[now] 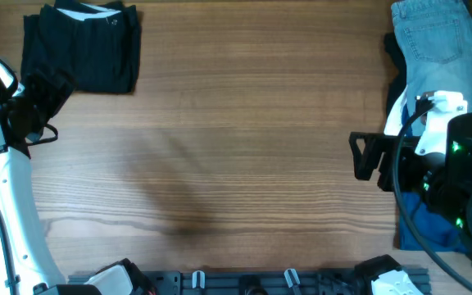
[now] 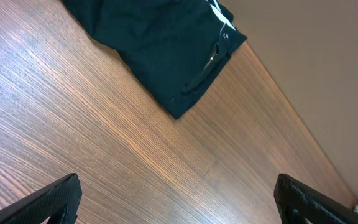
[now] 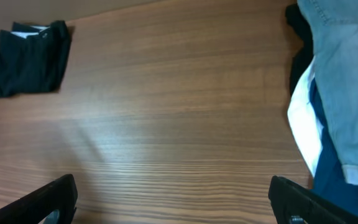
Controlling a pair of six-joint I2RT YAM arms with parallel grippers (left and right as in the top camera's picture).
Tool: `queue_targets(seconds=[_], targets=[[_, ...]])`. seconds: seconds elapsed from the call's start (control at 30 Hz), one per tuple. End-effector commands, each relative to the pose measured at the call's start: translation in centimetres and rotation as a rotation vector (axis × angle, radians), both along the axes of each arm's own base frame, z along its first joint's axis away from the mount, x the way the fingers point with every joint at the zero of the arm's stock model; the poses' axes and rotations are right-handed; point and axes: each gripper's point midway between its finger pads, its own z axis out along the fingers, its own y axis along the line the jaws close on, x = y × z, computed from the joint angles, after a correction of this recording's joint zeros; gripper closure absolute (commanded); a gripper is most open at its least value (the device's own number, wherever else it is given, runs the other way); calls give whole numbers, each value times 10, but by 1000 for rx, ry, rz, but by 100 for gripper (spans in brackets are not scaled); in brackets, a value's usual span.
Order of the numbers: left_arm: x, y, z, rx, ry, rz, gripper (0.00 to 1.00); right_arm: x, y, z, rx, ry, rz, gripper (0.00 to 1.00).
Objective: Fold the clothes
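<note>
Risks first:
- The pile along the right edge of the worktop (image 1: 244,147) is layered. Light-blue denim (image 1: 437,41) lies on top by the far-right corner, with white cloth (image 3: 304,124) and royal blue cloth (image 1: 433,225) tucked under it. A pinch near an overlap likely lifts two layers at once, or drags the whole stack inward.
- The right arm sits over the royal blue part, so a cable or link could snag the cloth on the way out.
- The left fingers (image 2: 55,198) hover just beside the folded black garment (image 1: 80,45) in the far-left corner. A careless sweep could knock the fold open.
- I can't tell whether the pile hangs over the right edge. If it does, a tug could slide it off.

Fingers: the left pair is spread wide and holds nothing. The right fingers (image 3: 48,198) are also spread and hold nothing, beside the pile.

Counts:
- folded black garment: 1
- denim: 1
- white: 1
- royal blue: 1
- dark strip (image 3: 298,37) under the denim: maybe 1 more, can't tell
- arms: 2

Judgement: one piece done, three or four to go.
</note>
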Motion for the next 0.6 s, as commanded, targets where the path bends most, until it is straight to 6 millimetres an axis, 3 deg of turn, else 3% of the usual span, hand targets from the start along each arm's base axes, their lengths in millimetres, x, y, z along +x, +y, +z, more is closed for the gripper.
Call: queue_targets(seconds=[0.0,0.2,0.33,0.47,0.57], targets=[[0,-3,-1,-12,0,-13,0,7,5,-9,29,44,-25,0],[0,-3,-1,-12,0,-13,0,12,1,-26,-74,105,18,0],[0,-3,-1,-12,0,-13,0,24,-15,-25,-97,-154,38,0],[0,-3,-1,-12,0,-13,0,44,-35,-75,-41,-477,-13,0],[0,-3,-1,-12,0,-13,0,50,-34,-111,-57,-664,-2,0]])
